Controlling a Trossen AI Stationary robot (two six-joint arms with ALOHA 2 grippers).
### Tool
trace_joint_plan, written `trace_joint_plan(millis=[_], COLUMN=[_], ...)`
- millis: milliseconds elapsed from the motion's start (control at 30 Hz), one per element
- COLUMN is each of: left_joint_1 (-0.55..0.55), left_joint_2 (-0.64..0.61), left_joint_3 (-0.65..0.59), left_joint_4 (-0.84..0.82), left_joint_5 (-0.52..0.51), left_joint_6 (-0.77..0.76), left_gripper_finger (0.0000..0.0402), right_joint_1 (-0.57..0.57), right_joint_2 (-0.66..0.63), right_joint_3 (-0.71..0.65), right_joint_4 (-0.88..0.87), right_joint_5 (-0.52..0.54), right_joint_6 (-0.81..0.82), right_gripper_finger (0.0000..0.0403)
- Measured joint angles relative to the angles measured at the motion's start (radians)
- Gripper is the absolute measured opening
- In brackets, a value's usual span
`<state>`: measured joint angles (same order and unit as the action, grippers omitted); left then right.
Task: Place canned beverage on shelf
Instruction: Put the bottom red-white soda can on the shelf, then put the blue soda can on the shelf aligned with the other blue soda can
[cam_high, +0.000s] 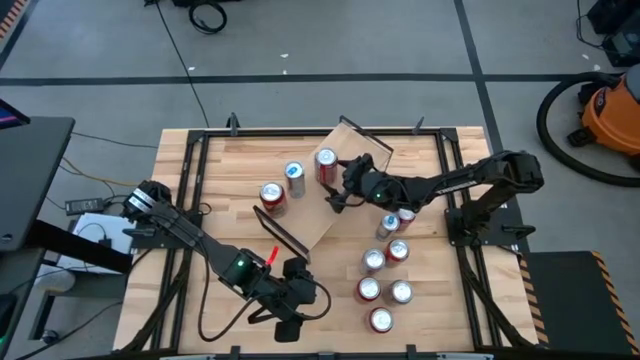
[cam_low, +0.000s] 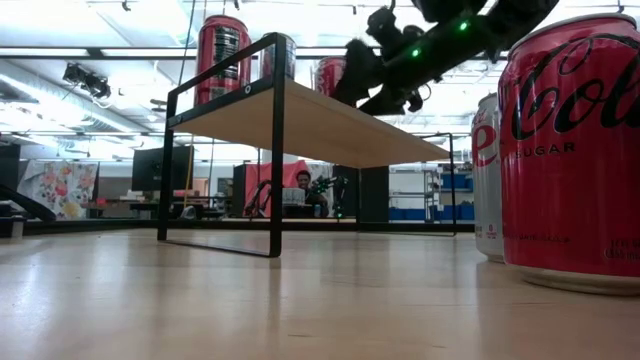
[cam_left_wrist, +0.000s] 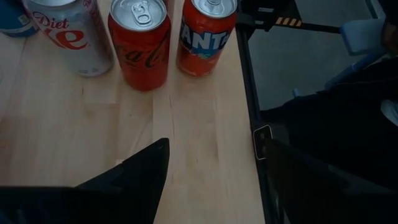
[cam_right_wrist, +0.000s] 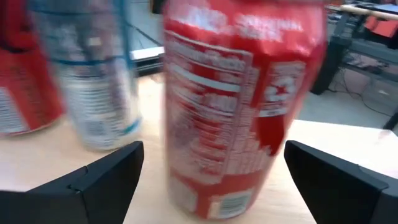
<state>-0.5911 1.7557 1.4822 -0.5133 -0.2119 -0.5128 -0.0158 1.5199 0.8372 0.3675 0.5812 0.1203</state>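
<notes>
The shelf (cam_high: 318, 205) is a light-wood plank with black end frames and stands slantwise in the middle of the table. Three cans stand upright on it: a red can (cam_high: 326, 165), a silver-blue can (cam_high: 294, 178) and another red can (cam_high: 272, 195). My right gripper (cam_high: 335, 181) is open at the first red can (cam_right_wrist: 236, 112). Its fingers stand on either side of the can without touching it; it also shows above the shelf in the low view (cam_low: 378, 78). My left gripper (cam_high: 310, 297) is open and empty near the table's near edge.
Several cans (cam_high: 385, 270) stand on the table's right half. Among them are a Diet Coke (cam_left_wrist: 68, 31), a Coca-Cola (cam_left_wrist: 140, 43) and a Fanta (cam_left_wrist: 205, 34) ahead of my left gripper. A big red can (cam_low: 570, 150) fills the low view's right.
</notes>
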Motion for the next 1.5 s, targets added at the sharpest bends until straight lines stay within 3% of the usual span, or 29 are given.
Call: trace_joint_plan(millis=[400,1200,1500], left_joint_1=[-0.016,-0.006,-0.006], left_joint_2=[-0.07,-0.081,-0.081], left_joint_3=[0.0,0.0,0.0], left_joint_4=[-0.018,-0.03,-0.03], left_joint_5=[-0.005,-0.012,-0.023], left_joint_6=[-0.005,-0.024,0.023], left_gripper_finger=[0.0274,0.0274,0.0274], right_joint_1=[0.011,-0.039,-0.047], right_joint_2=[-0.073,-0.065,-0.078], right_joint_3=[0.0,0.0,0.0], right_joint_4=[-0.208,-0.038,-0.053], right_joint_5=[0.055,0.043,-0.057], right_joint_6=[0.039,0.064,0.037], right_gripper_finger=[0.04,0.04,0.04])
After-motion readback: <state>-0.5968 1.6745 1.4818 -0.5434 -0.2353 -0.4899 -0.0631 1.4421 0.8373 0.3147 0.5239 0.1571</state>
